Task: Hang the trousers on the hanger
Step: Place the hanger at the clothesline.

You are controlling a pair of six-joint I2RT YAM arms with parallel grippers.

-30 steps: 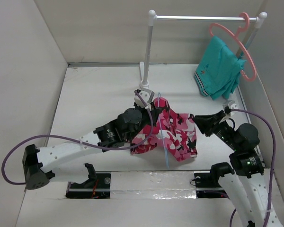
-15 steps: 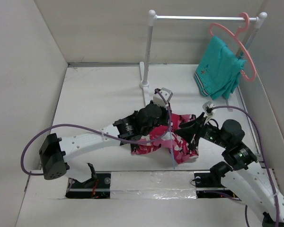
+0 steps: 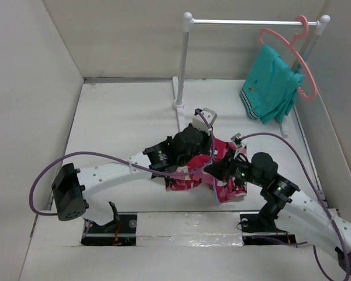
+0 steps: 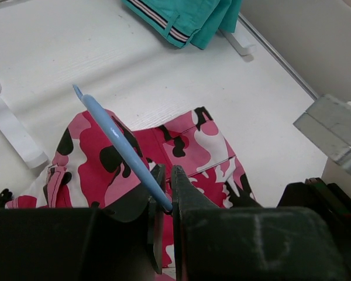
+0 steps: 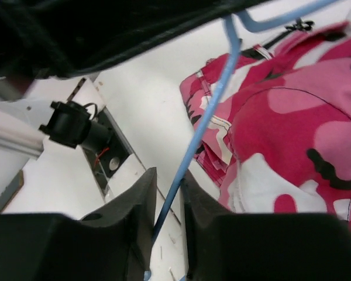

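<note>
so the left gripper (image 4: pixel 167 181) is pinching the thin, prob springy hanger (image 4: pixel 114 132) just above the floppy bunched trousers (image 4: pixel 181 146), while the right gripper (image 5: pixel 168 187) is straddling its wire w/ jaws apart, not clamping.

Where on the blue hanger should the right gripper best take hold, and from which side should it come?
Probably the long straight wire of the hanger, on the near side of where the left gripper pinches it. That stretch is thin, straight and clear of the trousers, so come sideways with the jaws across it. The right gripper has it between open jaws.
</note>
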